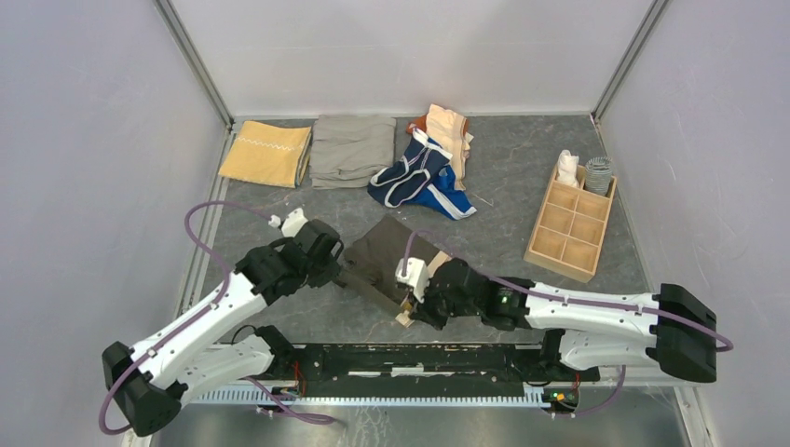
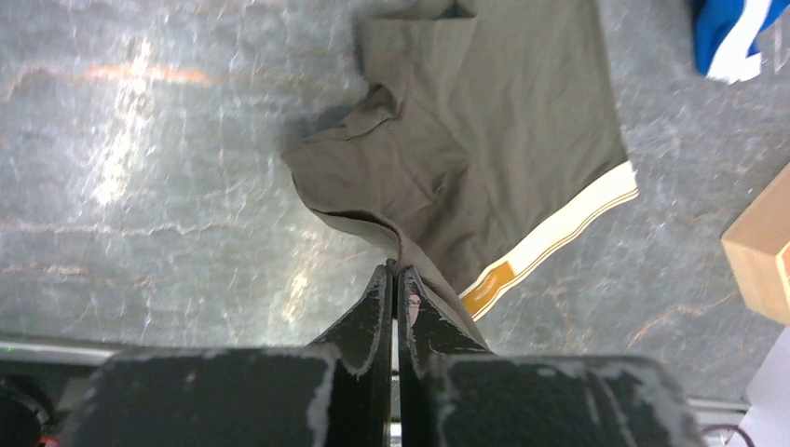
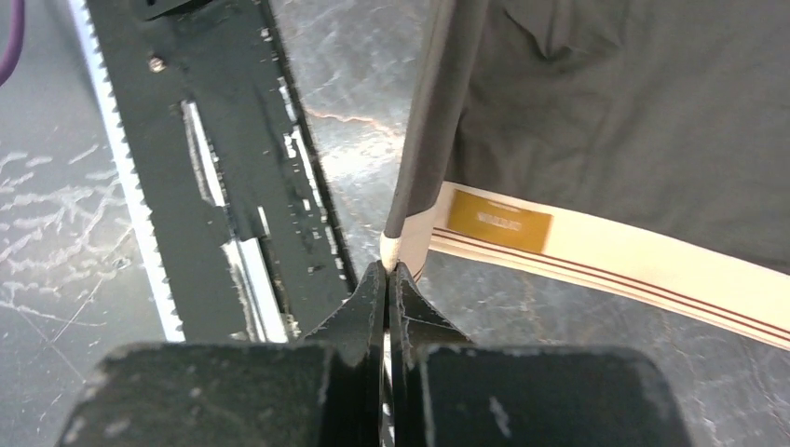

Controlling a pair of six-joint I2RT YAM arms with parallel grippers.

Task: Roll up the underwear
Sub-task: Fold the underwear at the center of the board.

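At the near edge of the desk (image 1: 522,168) a black mounting rail (image 1: 419,358) is seen, and both arms are stretched forward from it. Just beyond the rail, the right pincer (image 3: 391,270) is pressed together on the near corner of the tan waistband (image 3: 652,270) of the grey-brown briefs (image 1: 387,256). The left pincer (image 2: 395,277) is clamped on a fold at their left edge. The briefs are held up off the desk at their near edge between the two pincers. Farther back, navy briefs (image 1: 410,172), a bright blue piece (image 1: 447,197) and a peach piece (image 1: 449,130) are heaped together. To the right a wooden tray (image 1: 570,228) is set, with two rolled items in its far compartments. At the far left, a grey-khaki cloth (image 1: 352,149) and a mustard-yellow cloth (image 1: 267,154) are laid folded side by side.
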